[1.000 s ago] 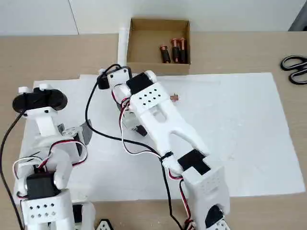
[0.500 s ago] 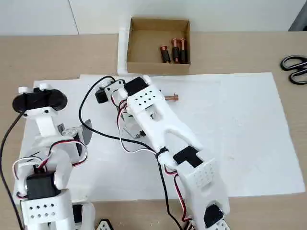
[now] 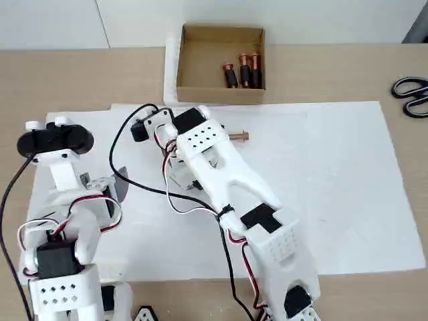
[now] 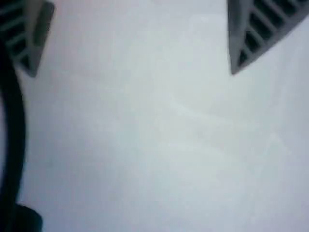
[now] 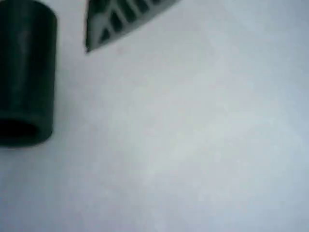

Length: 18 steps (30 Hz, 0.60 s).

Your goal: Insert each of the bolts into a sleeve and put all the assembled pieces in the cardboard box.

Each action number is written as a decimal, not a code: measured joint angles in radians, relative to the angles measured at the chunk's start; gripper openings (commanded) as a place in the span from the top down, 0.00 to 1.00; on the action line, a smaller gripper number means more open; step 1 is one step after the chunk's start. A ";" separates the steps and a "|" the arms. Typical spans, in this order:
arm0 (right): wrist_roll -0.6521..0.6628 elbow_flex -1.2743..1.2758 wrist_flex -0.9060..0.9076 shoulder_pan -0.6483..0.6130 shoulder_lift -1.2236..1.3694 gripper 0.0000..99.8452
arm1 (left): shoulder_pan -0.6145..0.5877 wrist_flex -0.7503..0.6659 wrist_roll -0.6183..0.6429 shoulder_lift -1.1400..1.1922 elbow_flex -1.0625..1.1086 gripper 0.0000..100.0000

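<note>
Surface (image 3: 334, 73): tan wood, carrying everything below.
Sheet (image 3: 334, 174): white, spread over most of the surface, under both arms.
Right arm (image 3: 227, 174): stretched from the near edge diagonally toward the box, ending short of it over the sheet.
Left arm (image 3: 67, 200): folded upright at the sheet's left end, well apart from the box.
Cardboard box (image 3: 182, 63): open-topped, on bare surface at the far side, just beyond the sheet's far edge.
Scissors (image 3: 411, 95): black-handled, at the far right edge of the surface, off the sheet.
Left tool (image 4: 133, 72): released, its two ribbed fingers (image 4: 251, 34) spread wide over bare sheet, nothing between them; a black cable (image 4: 12, 145) alongside.
Right tool (image 3: 179, 176): tucked low under its own arm, close to the sheet; cannot tell whether clenched or released.
Assembled pieces (image 3: 242, 72): three, side by side inside the box, toward its right wall.
Sleeve (image 5: 25, 72): black, hollow end visible, resting on the sheet close by the right tool.
Bolt (image 3: 240, 136): copper-coloured, lying flat on the sheet just beside the right arm, near the box but outside it.
</note>
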 measured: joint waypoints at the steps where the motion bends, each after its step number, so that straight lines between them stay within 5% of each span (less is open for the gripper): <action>1: 0.000 0.000 -0.005 0.000 0.014 0.77 | 0.000 0.000 0.000 0.000 0.000 0.76; 14: 0.000 -0.002 -0.032 -0.014 0.097 0.77 | 0.000 0.000 0.000 0.000 0.002 0.76; 18: 0.000 -0.021 -0.015 -0.014 0.098 0.87 | 0.000 0.000 0.000 0.000 0.002 0.76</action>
